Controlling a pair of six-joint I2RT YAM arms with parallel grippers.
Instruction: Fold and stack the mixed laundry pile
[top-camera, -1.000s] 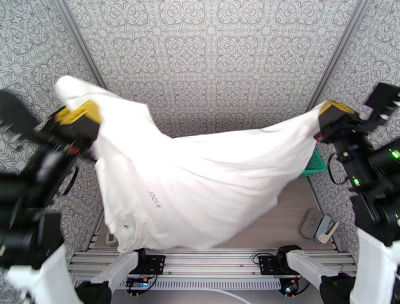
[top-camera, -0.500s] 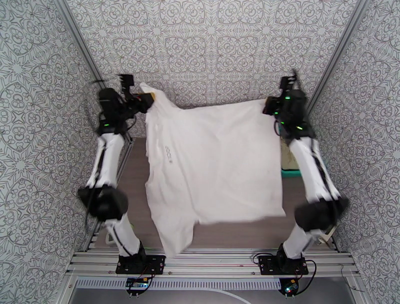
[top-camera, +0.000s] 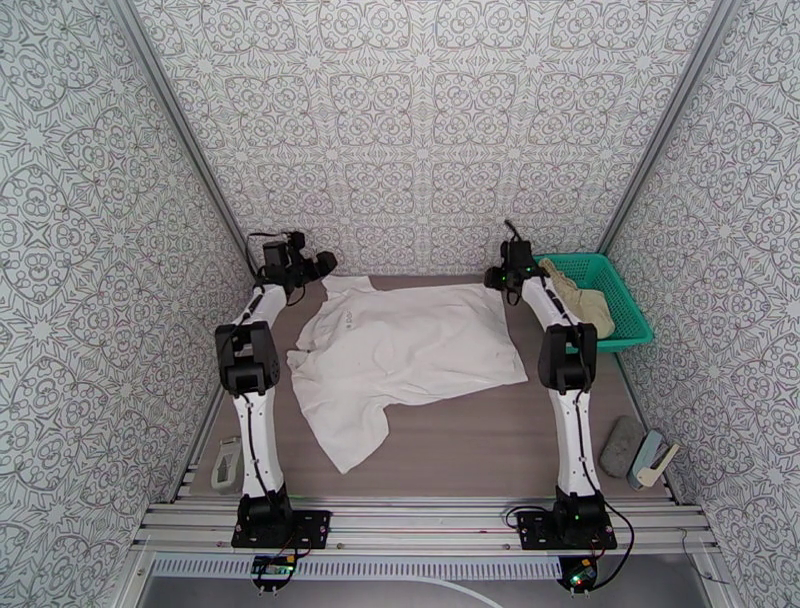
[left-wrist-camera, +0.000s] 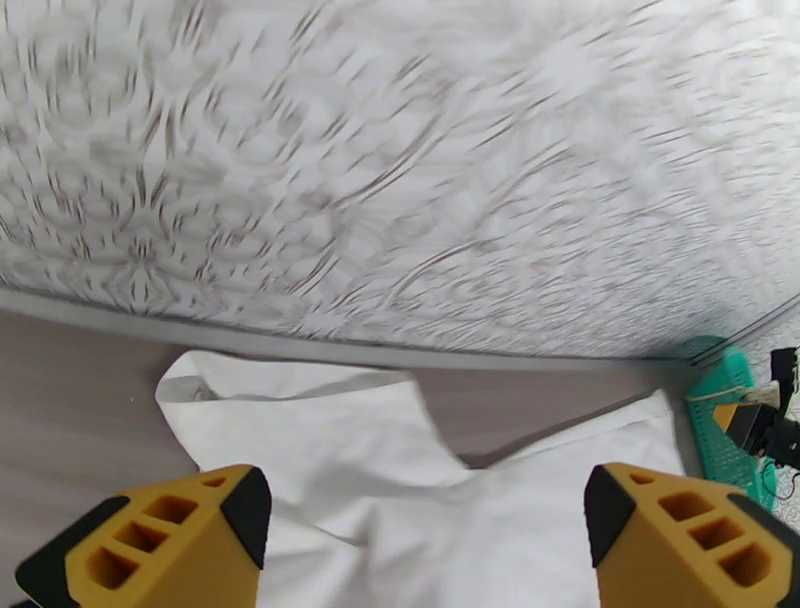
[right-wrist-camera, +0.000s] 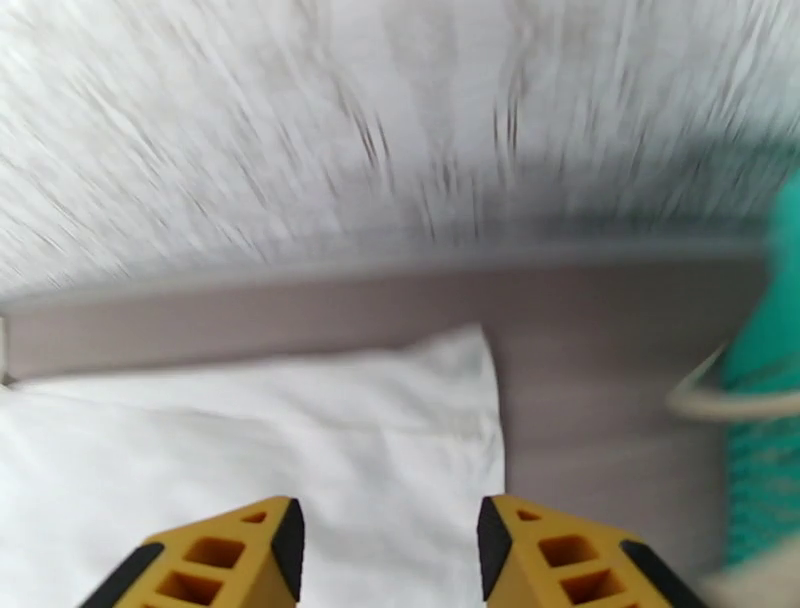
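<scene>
White short-sleeved T-shirt (top-camera: 405, 350) lay spread out and lightly wrinkled on the far half of the surface (top-camera: 480, 450). One sleeve trailed toward the near left, and a small dark print sat near the far-left edge. Khaki shorts (top-camera: 585, 298) lay crumpled inside the green basket (top-camera: 575, 258) at far right.

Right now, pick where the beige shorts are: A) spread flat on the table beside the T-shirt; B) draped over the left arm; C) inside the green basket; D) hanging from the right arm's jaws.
C: the beige shorts lie bunched inside the green basket at the far right, apart from the white T-shirt spread on the table.
</scene>
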